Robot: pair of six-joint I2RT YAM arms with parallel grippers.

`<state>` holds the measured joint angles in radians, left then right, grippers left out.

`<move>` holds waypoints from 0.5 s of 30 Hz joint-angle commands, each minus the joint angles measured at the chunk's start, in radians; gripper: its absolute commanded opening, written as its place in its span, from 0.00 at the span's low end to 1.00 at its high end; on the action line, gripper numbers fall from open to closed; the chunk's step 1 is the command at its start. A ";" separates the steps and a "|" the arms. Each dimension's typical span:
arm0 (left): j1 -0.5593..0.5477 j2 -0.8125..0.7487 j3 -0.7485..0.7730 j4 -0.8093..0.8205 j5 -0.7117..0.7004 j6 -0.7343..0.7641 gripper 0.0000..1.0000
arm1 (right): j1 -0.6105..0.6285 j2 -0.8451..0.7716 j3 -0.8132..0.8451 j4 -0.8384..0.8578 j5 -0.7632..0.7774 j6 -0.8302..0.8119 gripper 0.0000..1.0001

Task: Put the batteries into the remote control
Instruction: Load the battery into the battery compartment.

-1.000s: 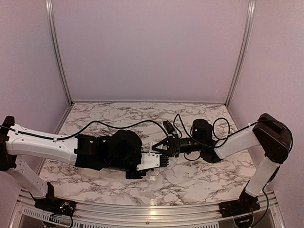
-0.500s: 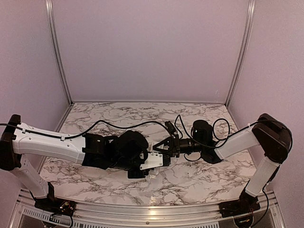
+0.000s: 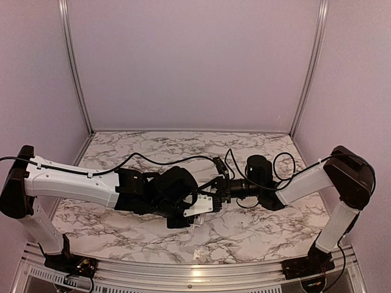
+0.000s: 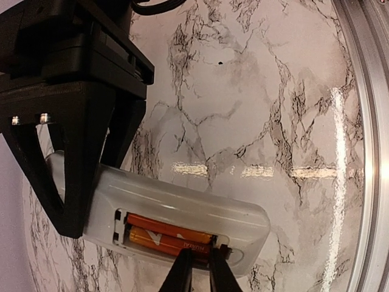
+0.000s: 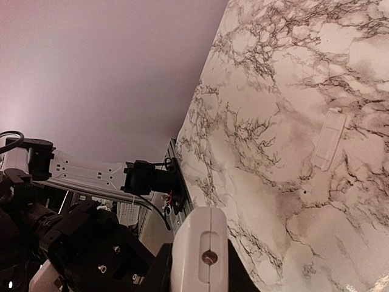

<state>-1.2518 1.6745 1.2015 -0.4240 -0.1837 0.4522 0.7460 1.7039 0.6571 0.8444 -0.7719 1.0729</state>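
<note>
The white remote control (image 4: 182,207) is held off the table by its left end in my right gripper (image 4: 79,158), back side showing. Two orange-red batteries (image 4: 167,234) lie side by side in its open recess. My left gripper (image 4: 198,267) comes up from below with its fingers almost together, their tips against the right end of the nearer battery. In the right wrist view the remote's end (image 5: 200,249) sits clamped between the fingers of my right gripper (image 5: 200,271). From above, the remote (image 3: 204,206) sits where the left gripper (image 3: 190,215) meets the right gripper (image 3: 215,194).
The loose white battery cover (image 5: 329,139) lies flat on the marble table (image 3: 256,229), and shows in the right wrist view. Metal rail (image 4: 371,121) runs along the table's near edge. Purple walls enclose the back and sides. Cables loop above the right arm.
My left arm has shifted a little right and down at the remote held by the right gripper. The right gripper with the remote has barely shifted.
</note>
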 commanded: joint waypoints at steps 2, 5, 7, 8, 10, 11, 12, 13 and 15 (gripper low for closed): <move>0.049 0.102 -0.015 -0.130 -0.026 -0.014 0.14 | 0.046 -0.076 0.067 0.182 -0.175 0.103 0.00; 0.054 0.094 -0.005 -0.134 0.007 -0.019 0.18 | 0.046 -0.087 0.067 0.168 -0.177 0.093 0.00; 0.054 0.070 -0.006 -0.122 0.013 -0.024 0.20 | 0.046 -0.091 0.067 0.142 -0.172 0.073 0.00; 0.054 0.049 -0.010 -0.102 0.016 -0.025 0.20 | 0.044 -0.090 0.065 0.127 -0.170 0.063 0.00; 0.054 0.006 -0.023 -0.069 0.020 -0.032 0.21 | 0.038 -0.088 0.062 0.102 -0.162 0.042 0.00; 0.054 -0.020 -0.029 -0.052 0.026 -0.035 0.21 | 0.033 -0.086 0.061 0.086 -0.159 0.032 0.00; 0.054 -0.042 -0.036 -0.031 0.028 -0.040 0.21 | 0.027 -0.084 0.059 0.069 -0.154 0.022 0.00; 0.054 -0.069 -0.045 -0.012 0.027 -0.043 0.22 | 0.021 -0.084 0.058 0.051 -0.150 0.011 0.00; 0.054 -0.116 -0.063 0.026 0.031 -0.052 0.22 | 0.009 -0.084 0.058 0.013 -0.142 -0.012 0.00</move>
<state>-1.2358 1.6321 1.1900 -0.4065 -0.1081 0.4294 0.7479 1.6825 0.6621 0.8154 -0.7940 1.0679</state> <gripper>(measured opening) 0.216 0.190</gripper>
